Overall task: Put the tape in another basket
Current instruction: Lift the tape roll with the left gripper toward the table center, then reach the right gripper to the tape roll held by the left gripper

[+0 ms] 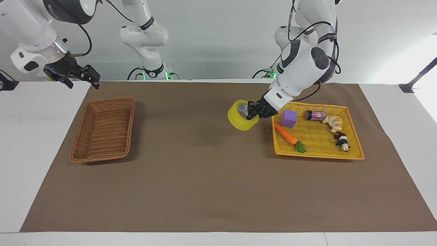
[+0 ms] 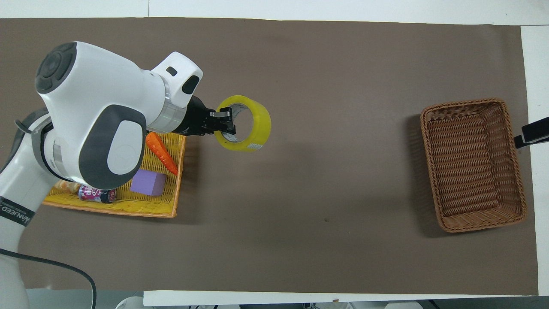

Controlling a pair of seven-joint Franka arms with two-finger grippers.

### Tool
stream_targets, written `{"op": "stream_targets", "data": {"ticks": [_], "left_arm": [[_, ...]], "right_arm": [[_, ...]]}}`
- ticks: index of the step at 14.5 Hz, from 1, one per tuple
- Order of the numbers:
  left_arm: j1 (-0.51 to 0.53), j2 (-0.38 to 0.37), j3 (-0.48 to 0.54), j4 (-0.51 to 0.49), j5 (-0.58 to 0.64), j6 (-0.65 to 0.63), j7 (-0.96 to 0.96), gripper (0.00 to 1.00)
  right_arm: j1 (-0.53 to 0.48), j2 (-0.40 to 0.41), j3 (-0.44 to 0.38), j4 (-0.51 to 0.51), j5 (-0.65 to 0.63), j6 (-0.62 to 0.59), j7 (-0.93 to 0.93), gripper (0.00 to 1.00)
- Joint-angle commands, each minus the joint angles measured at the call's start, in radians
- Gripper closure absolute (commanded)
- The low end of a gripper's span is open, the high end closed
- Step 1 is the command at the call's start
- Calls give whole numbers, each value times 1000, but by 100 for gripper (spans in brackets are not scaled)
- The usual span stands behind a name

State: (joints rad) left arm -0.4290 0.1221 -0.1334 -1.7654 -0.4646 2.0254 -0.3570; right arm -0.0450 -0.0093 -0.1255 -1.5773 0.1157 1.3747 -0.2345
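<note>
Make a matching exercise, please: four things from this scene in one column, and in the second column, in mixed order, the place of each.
Things
1. tape
2. purple block
3. brown basket
4. right gripper

Places
A. in the yellow tray, beside the carrot
B. on the brown mat, at the right arm's end of the table
C. held in the air by the left gripper, over the mat next to the yellow tray
D. waiting in the air near the brown basket

Pairs: 1-C, 2-A, 3-B, 4-D
</note>
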Motion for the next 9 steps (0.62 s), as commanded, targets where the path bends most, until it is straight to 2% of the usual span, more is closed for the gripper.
{"op": "stream_targets", "data": {"ticks": [1,6,9], "left_arm": [[-75,57,14,122,-14,-2,-81,100],[-85,57,14,118,-8,1,-83,100],[-85,57,14,118,-11,-7,-86,100]], "right_arm": [[-26,-35,3,-58,171,-3,-71,0],[-13,-52,9,-104,422,7,-11,0],[-13,-121,12,-272,583,96,-5,0]]}}
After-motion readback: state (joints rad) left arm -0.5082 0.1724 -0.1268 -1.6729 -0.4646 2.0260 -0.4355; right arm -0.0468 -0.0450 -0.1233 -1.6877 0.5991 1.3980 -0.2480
